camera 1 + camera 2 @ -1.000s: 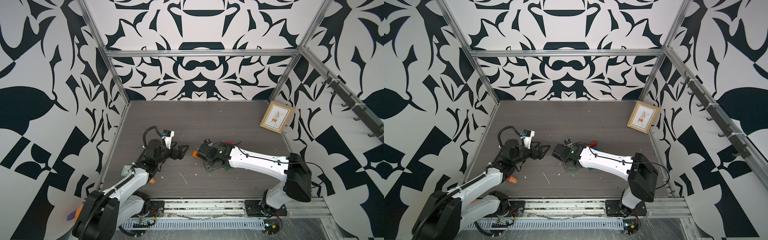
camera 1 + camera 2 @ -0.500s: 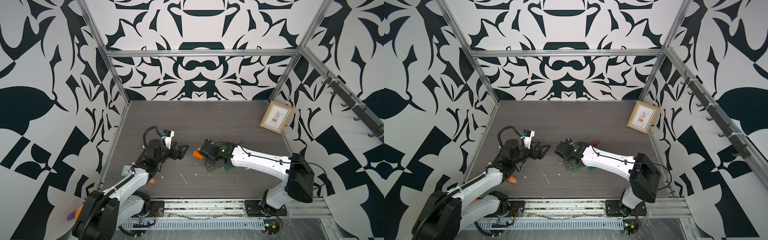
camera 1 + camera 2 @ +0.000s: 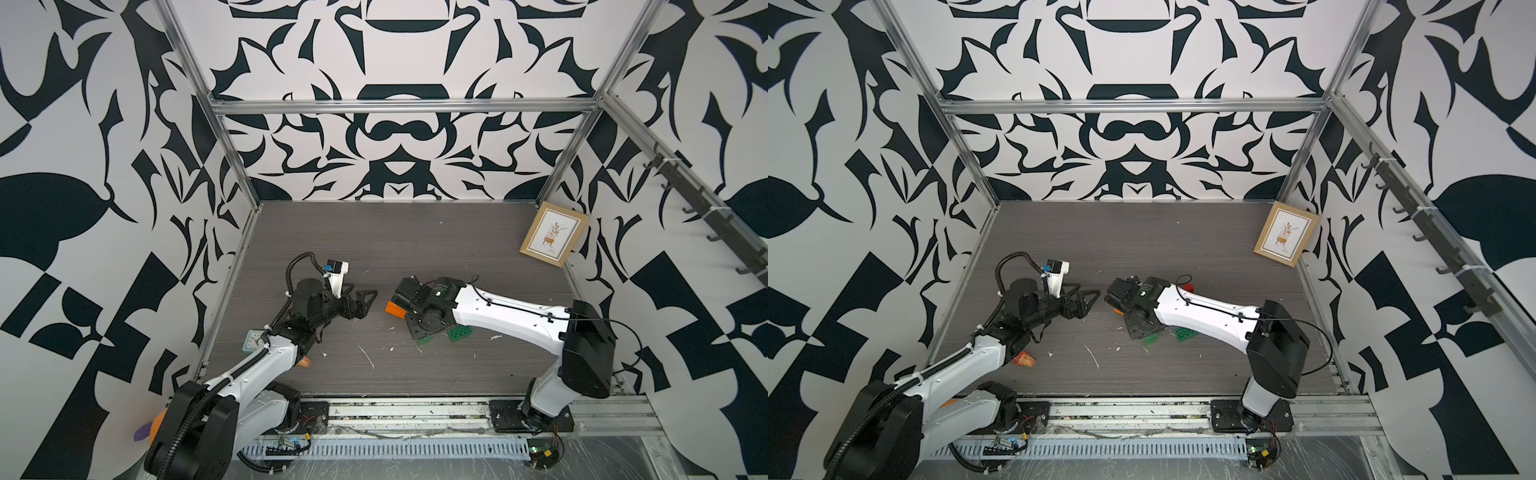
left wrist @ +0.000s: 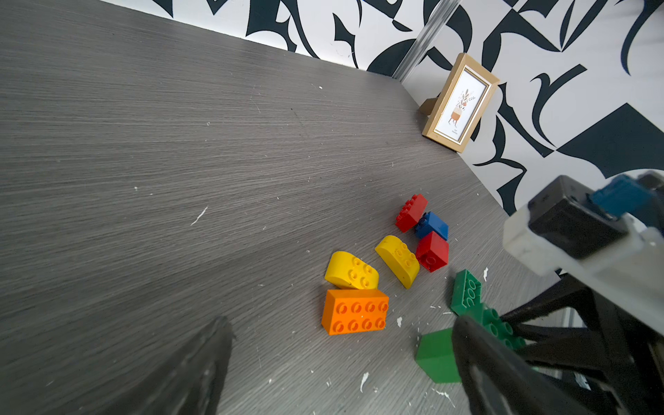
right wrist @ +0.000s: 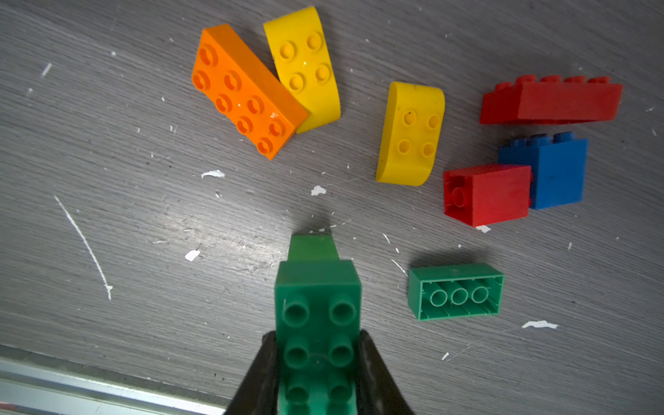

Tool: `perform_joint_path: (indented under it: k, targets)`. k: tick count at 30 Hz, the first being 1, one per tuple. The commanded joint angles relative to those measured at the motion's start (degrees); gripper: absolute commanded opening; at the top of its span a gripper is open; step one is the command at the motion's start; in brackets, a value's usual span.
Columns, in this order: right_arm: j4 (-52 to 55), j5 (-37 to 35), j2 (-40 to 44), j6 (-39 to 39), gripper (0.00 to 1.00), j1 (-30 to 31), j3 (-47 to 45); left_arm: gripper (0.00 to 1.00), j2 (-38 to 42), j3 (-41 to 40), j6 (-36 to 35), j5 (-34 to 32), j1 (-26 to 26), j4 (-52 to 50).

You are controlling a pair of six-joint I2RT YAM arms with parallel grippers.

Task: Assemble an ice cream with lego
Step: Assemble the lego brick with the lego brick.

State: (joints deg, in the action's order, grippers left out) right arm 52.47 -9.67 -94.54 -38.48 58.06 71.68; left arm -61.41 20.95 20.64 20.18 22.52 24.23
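Right wrist view: the right gripper (image 5: 318,346) pinches a green brick (image 5: 318,305); beyond it, loose lego (image 5: 409,133) lie on the table (image 5: 143,215). The left gripper (image 3: 368,305) gapes wide, empty. Farther back, the caption on the framed print (image 4: 458,104) is too small to read.

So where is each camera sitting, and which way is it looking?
Top views: two eyes of one camera, high up at the robot's side, looking down over the whole table; both arms and the left hand show.
Left wrist: on the left arm, low, looking across the table at the lego bricks and picture frame; its open fingers show.
Right wrist: on the right arm, looking down at the bricks; the right hand shows, shut on a green lego piece.
Shared: both wrist views show the orange brick.
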Motion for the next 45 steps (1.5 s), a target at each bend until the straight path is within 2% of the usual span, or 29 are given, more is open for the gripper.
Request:
perform_joint_path:
  k: [1,5,9,16,24,28,32,36,39,45]
  targets:
    - [2.02,3.23,-4.22,0.16,0.02,-0.32,-6.03,0.99,0.98,0.45,-0.80,-0.46,0.15,-0.74]
    - [0.15,0.12,-1.96,-0.28,0.00,-0.17,-5.67,0.99,1.16,0.54,-1.00,-0.49,0.15,-0.94]
    - [-6.99,-0.79,1.13,1.85,0.00,0.02,-4.34,0.99,1.50,0.25,-1.13,-1.19,0.15,-1.00]
    - [-8.43,-5.96,-1.46,7.92,0.00,3.04,2.63,0.99,3.04,-0.01,-1.29,-3.14,0.15,-2.23]
    - [-10.98,-5.86,-1.93,10.10,0.00,4.28,3.24,0.99,4.89,-0.65,-1.48,-6.09,0.15,-3.21]
    - [-12.29,-3.21,-2.03,11.45,0.00,5.23,3.82,0.99,4.98,-0.65,-1.55,-6.63,0.15,-3.46]
    - [-10.69,-3.06,-2.13,12.19,0.01,5.82,4.31,0.99,4.89,-0.57,-1.52,-6.69,0.15,-3.57]
    - [-9.67,-2.92,-2.35,12.70,0.06,5.76,4.79,0.99,5.08,-0.65,-1.59,-6.83,0.15,-3.57]
    - [-9.32,-3.37,-2.59,13.19,0.21,5.77,5.61,0.99,4.89,-0.65,-1.61,-6.83,0.15,-3.51]
    - [-8.69,-4.21,-3.19,13.63,0.40,5.79,7.63,0.99,3.93,-0.35,-1.52,-6.85,0.15,-3.40]
